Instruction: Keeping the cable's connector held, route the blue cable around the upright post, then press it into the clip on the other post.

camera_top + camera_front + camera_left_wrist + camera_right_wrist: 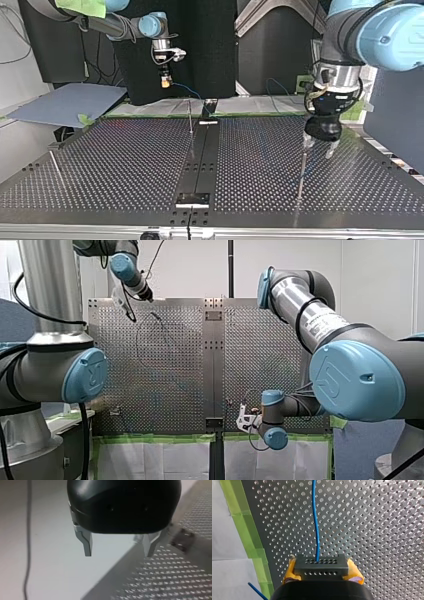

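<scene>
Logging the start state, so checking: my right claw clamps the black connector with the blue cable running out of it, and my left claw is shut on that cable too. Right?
Not quite: the left wrist view shows my left claw open, nothing between its fingers. The rest holds: my right claw clamps the black connector, the blue cable running out of it.

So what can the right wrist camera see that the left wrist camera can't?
Of the wrist views, only the right shows the blue cable running out of the black connector. My right gripper has its jaws shut on the connector, yellow pads against its sides. Green tape lines the table's edge. Of the wrist views, only the left shows my left gripper, black, its metal jaws wide apart and holding nothing. Both show the perforated table.
</scene>
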{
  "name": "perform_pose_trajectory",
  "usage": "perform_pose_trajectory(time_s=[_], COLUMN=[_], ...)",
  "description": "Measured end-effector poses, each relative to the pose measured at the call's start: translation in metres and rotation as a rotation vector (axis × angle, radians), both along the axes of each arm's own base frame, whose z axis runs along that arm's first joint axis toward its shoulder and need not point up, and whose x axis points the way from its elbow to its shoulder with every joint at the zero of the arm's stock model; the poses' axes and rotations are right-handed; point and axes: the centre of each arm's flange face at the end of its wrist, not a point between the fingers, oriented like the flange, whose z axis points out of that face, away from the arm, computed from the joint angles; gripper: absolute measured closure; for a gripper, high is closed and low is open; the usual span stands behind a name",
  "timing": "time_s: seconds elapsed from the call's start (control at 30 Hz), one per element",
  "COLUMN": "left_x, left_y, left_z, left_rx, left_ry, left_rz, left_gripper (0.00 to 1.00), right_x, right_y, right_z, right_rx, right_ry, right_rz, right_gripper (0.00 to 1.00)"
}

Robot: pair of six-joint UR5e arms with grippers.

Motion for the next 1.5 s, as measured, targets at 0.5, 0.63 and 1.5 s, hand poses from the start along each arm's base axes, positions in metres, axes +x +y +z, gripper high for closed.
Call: perform_pose_trajectory(time_s=[0.5, 0.63, 1.5], left_x=[-0.006, -0.002, 0.009], left_y=[-0.009, -0.008, 0.000], left_z=[-0.026, -0.025, -0.007], left_rx=[0.162, 0.194, 0.385], left_ry=[0.160, 0.145, 0.171], left_rz=[-0.041, -0.041, -0.008], left_gripper=[0.00, 0.00, 0.00], right_x=[0.000, 0.000, -0.001], right_y=[0.000, 0.000, 0.000], right_z=[0.000, 0.000, 0.000], right_rx=[0.002, 0.003, 0.002], right_ry=[0.001, 0.001, 0.001], right_rz=[0.000, 0.000, -0.001], right_gripper=[1.00, 1.00, 1.00])
